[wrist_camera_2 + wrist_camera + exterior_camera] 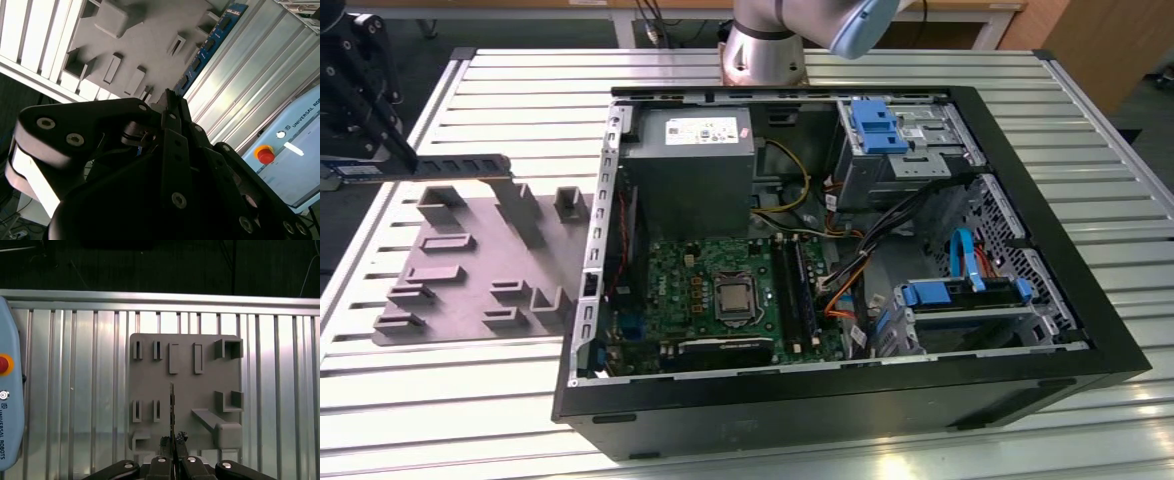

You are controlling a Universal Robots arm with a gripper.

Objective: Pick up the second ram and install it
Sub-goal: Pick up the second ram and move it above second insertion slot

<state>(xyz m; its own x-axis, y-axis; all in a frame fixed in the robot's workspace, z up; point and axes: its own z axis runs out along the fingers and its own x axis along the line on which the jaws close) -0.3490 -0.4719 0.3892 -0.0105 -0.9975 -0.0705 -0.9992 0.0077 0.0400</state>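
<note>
the middle of the second ram [454,165] clamped tight by the gripper [360,168] over the grey tray [467,260], edge-down for slotting i guess

Exterior view: bright, even overhead light. The ribbed table [1107,430] shows glare at 6 o'clock, and the case [827,400] interior is shadowed. Second wrist view: strong table glare at 10 o'clock. The gripper [170,97], clamped on the second ram [207,44], renders near-black. First wrist view: unlit dark band at 12 o'clock.
</note>
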